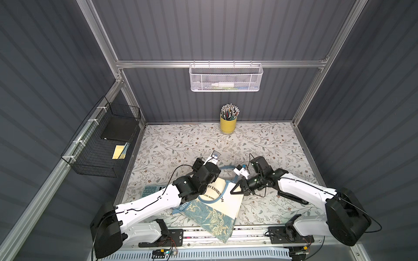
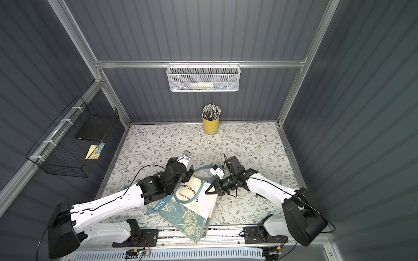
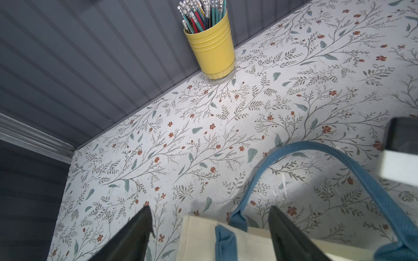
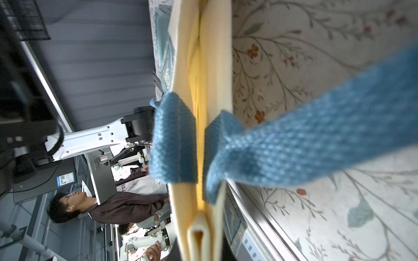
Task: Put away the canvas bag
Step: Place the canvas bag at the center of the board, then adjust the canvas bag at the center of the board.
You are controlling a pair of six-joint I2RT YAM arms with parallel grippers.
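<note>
Starting with the table (image 1: 260,140): got the bag (image 1: 217,210) sprawled over it with its mouth held up by the right gripper, bottom hanging past the near edge, top hem at both sets of jaws. Seems to be the grab-the-hem step. Reading the right gripper (image 1: 235,189) as clamped shut on the hem, and the left gripper (image 3: 209,206) as spread wide, with hem and handle roots between its jaws, nothing pinched yet. Would drop the left straight down and close on cloth plus strap root, not strap alone, to lift both corners level. Keep the loose handle (image 3: 316,153), looping just beyond the left jaws, clear of them. No seeing the left jaws' gap in a top view, only from the left wrist. Only get the bag's mouth edge-on, two layers parted just ahead of the right jaws, from the right wrist. Spot the wire basket (image 1: 99,144), well off both jaws, in both top views and the right wrist view.
</note>
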